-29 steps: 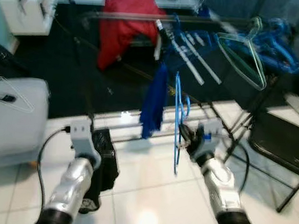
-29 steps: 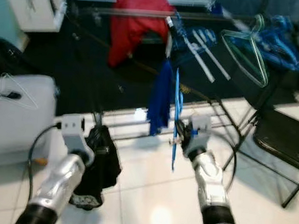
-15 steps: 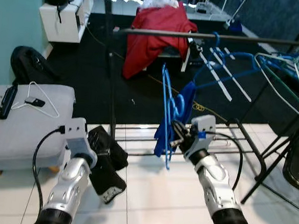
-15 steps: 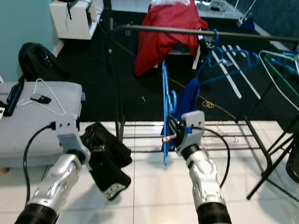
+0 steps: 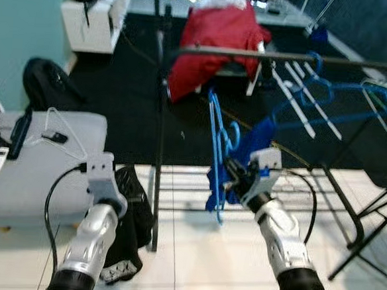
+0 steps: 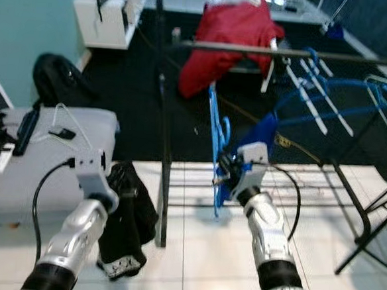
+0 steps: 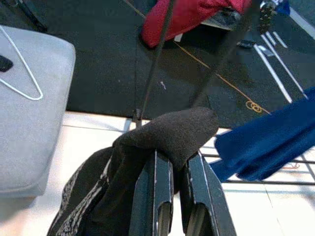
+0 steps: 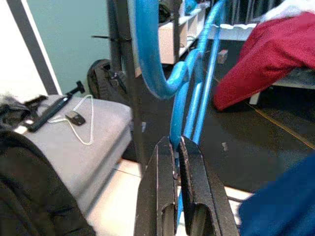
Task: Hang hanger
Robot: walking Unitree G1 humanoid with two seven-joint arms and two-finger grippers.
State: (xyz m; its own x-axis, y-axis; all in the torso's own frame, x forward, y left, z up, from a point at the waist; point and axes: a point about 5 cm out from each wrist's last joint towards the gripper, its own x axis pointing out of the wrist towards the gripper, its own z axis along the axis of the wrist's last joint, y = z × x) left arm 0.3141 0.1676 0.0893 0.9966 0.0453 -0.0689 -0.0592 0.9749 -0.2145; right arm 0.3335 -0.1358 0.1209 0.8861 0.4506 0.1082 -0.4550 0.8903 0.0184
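Change since earlier: camera swung; clothes rail (image 5: 286,57) now spans the upper right, nearer to the blue hanger (image 5: 215,143).
Left eye view: right pincer (image 5: 234,181) grips that hanger on its shoulder near the hook, long axis upright, hook below and before the rail; right arm is nearer.
Left wrist view: left pincer (image 7: 173,189) clamped on a black garment (image 7: 162,142), short of the rail.
Right wrist view: right pincer fingers (image 8: 166,167) closed on the blue hanger's thin bar.
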